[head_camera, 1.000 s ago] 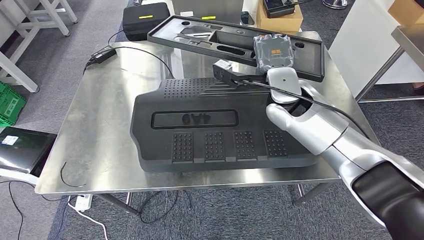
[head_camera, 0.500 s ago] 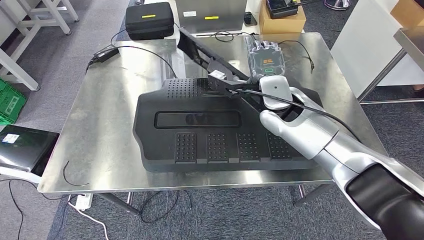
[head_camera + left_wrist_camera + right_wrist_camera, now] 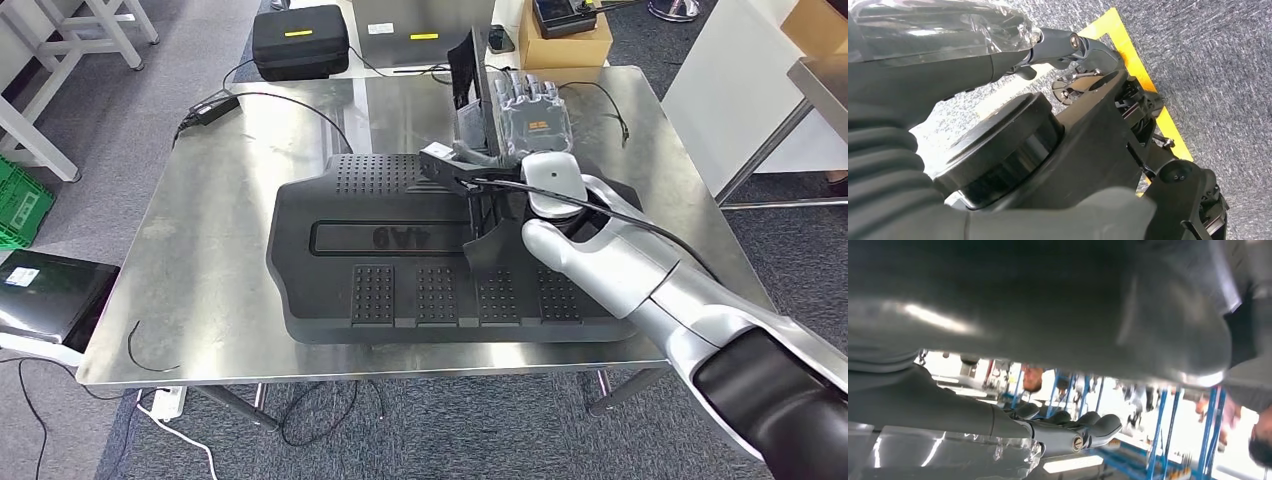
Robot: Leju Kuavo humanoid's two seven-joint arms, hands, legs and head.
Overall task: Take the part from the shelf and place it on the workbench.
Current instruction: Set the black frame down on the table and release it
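Over the middle of the workbench (image 3: 200, 230), your right hand (image 3: 535, 110) holds the part (image 3: 478, 150), a long black tray-like moulding, with its fingers curled round the far long edge. The part stands steeply tilted, nearly edge-on to the head camera: its far end points toward twelve o'clock, above the back of the bench, and its near end hangs at about six o'clock from the hand, just above or touching the big ribbed black panel (image 3: 400, 250) that lies flat on the steel top. You cannot tell from the head view whether that lower end rests on the panel or clears it.

Your left hand (image 3: 998, 55) hangs beside the body over grey carpet with a yellow floor line (image 3: 1143, 85) at about three o'clock of it; its fingers look curled in with nothing between them.

By my reading you are in the placing step: the part is off the shelf and over the bench, not yet laid down. The next move calls for rolling the wrist so the part comes flat, then lowering it onto bare steel. The open ground lies toward nine and twelve o'clock of the panel; at twelve a black cable (image 3: 290, 100) runs across from a power brick (image 3: 208, 107), so mind it. Let go only once the part's long edge bears fully on the surface, or it may slide off the panel's sloped face.
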